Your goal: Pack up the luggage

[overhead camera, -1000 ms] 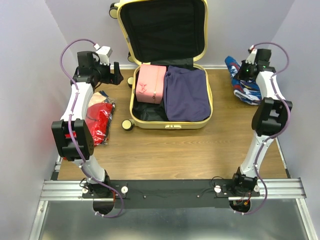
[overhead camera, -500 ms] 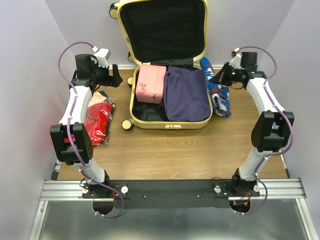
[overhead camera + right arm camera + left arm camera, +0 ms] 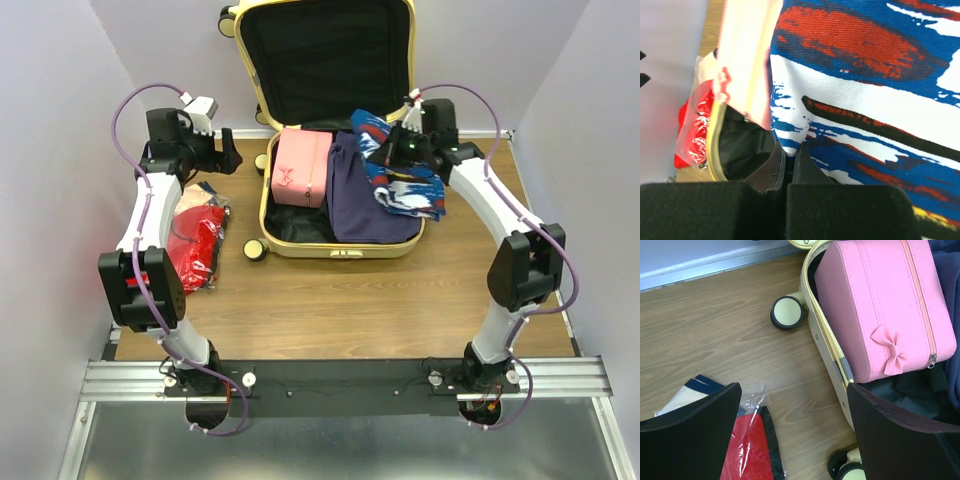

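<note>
Risk first: the right hand (image 3: 788, 150) is pinched shut on a blue/red/white patterned cloth (image 3: 405, 185), dangling it over the right half of the luggage (image 3: 340, 248). The luggage sits open at the far middle of the worktop (image 3: 340, 300), lid up vs the back wall. The cloth hangs close to the right rim, so imo if it's let go from here a corner could flop over the zip seam and end up outside. The grip looks like just a small fold too (could slip early).

The left hand (image 3: 793, 405) is spread wide w/ nothing in it, hovering just left of the case.

Count:
- 1 luggage
- 1 pink pouch (image 3: 300, 167), packed on the left side
- 1 navy garment (image 3: 365, 205), beside it
- 1 patterned cloth
- 1 red bagged pack (image 3: 197, 240), not packed yet
- 2 hands
</note>
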